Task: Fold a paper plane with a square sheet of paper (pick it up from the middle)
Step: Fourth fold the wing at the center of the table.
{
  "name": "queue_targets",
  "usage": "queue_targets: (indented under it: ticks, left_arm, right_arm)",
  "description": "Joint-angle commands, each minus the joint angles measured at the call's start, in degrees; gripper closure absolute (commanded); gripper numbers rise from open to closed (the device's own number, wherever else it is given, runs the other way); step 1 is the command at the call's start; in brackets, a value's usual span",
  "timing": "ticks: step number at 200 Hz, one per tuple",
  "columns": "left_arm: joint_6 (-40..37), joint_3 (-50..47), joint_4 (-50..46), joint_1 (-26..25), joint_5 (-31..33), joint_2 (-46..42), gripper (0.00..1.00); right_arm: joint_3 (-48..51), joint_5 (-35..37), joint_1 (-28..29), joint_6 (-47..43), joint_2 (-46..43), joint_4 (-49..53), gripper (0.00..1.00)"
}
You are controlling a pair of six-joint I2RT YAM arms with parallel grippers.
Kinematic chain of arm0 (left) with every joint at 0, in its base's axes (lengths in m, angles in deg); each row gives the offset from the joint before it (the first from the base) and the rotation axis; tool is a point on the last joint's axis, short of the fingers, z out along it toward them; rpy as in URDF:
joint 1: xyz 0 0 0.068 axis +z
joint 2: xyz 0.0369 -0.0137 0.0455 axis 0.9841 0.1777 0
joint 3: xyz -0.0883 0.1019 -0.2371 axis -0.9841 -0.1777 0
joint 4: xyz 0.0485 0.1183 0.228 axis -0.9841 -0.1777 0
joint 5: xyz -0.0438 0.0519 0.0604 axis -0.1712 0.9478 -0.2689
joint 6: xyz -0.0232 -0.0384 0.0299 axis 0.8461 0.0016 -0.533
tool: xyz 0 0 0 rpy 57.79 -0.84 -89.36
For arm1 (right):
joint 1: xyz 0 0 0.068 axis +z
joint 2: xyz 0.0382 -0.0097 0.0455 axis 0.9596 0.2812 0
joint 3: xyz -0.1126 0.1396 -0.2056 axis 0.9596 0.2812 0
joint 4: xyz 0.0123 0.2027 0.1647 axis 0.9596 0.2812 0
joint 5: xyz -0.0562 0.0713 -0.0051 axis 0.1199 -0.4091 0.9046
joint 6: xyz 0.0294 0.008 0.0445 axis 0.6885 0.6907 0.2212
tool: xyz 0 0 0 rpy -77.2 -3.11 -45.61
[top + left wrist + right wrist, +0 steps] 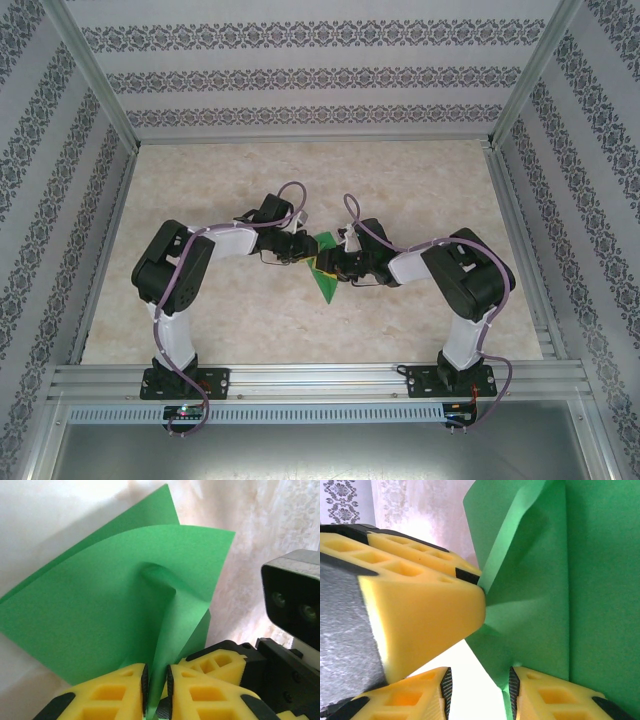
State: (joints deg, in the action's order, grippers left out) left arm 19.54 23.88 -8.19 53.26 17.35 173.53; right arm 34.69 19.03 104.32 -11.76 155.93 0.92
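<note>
Green square sheet of paper [325, 272] is hovering over mid-tabletop [230, 330], half folded, tip pointing to 6 o'clock. Left pincer [156, 692], at its 9 o'clock, is clenching a raised ridge; right pincer [480, 687], at 3 o'clock, is standing released, sheet just beside one pad. The crease is probably calling for a firm left pinch, then right closing squarely on that fold, edges aligned.

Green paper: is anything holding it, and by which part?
The left gripper pinches the paper by a pulled-up ridge in the sheet. The right gripper has its jaws apart around an edge, seemingly not gripping.
</note>
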Motion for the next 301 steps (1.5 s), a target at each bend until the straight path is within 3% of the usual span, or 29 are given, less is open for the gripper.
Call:
queue_targets:
  ticks: [1,65,129,147,179,210,301]
  left_arm:
    - [-3.2,1.0,-4.1,0.2,-1.0,1.2,0.84]
    - [-3.2,0.5,-3.8,0.3,-1.1,1.6,1.0]
    - [-4.5,-0.3,-4.7,0.7,-0.8,1.8,1.0]
    - [-4.6,-0.4,-4.8,0.8,-0.8,1.9,1.0]
    - [-5.0,-0.4,-5.2,1.0,-1.0,2.0,1.0]
    - [-5.3,-0.1,-5.2,1.1,-1.4,2.8,1.0]
    - [-6.1,0.8,-6.5,1.1,-1.6,3.9,1.0]
  right_arm:
    - [-0.1,2.1,0.7,-1.9,-0.5,5.4,0.63]
    - [-0.4,2.4,0.7,-1.9,-2.1,6.4,0.62]
    - [0.7,4.9,0.9,-5.1,-8.1,12.7,0.62]
    - [0.4,8.7,2.3,-9.3,-12.2,20.4,0.62]
    - [-1.9,22.6,8.0,-18.8,-20.2,37.5,0.64]
    - [-1.8,33.0,12.6,-22.8,-24.7,46.6,0.68]
    - [-5.4,37.7,18.9,-24.1,-17.4,44.3,0.73]
